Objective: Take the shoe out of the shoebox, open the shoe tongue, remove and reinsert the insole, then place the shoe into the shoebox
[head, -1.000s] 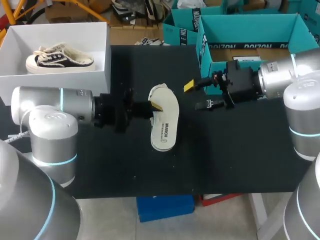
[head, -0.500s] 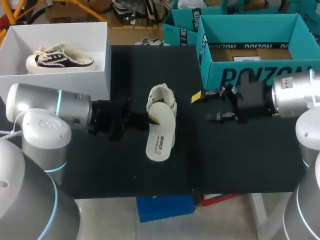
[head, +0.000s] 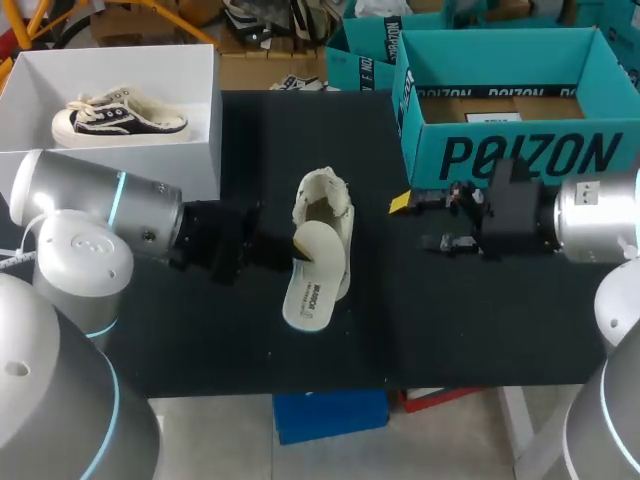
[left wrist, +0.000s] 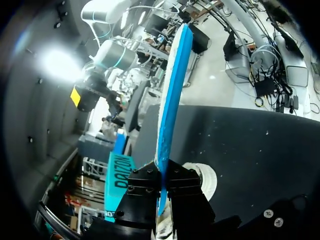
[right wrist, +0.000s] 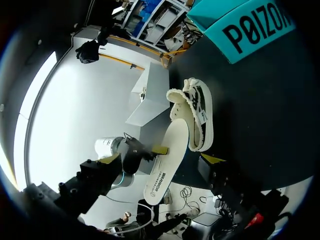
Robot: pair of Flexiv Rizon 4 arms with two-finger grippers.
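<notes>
The insole step is in hand. The left end effector point(head: 297, 243) is clenched on the insole point(head: 312, 280), which slants above the shoe point(head: 328, 205) at the middle of the counter point(head: 450, 320). The right end effector point(head: 418, 222) hangs released (nothing in it) beside the shoe. Next, I judge, the insole must enter the shoe toe first, then slide in heel-true.

Count as observed.

Shoes: two, the cream shoe point(head: 326, 197) on the surface point(head: 450, 320) and the dark shoe point(head: 120, 115) inside a box.

Insoles: one insole point(head: 308, 288).

Boxes: two, the white box point(head: 195, 165) and the teal box point(head: 520, 155).

Tools: two, the left tool point(head: 300, 244) and the right tool point(head: 415, 223).
</notes>
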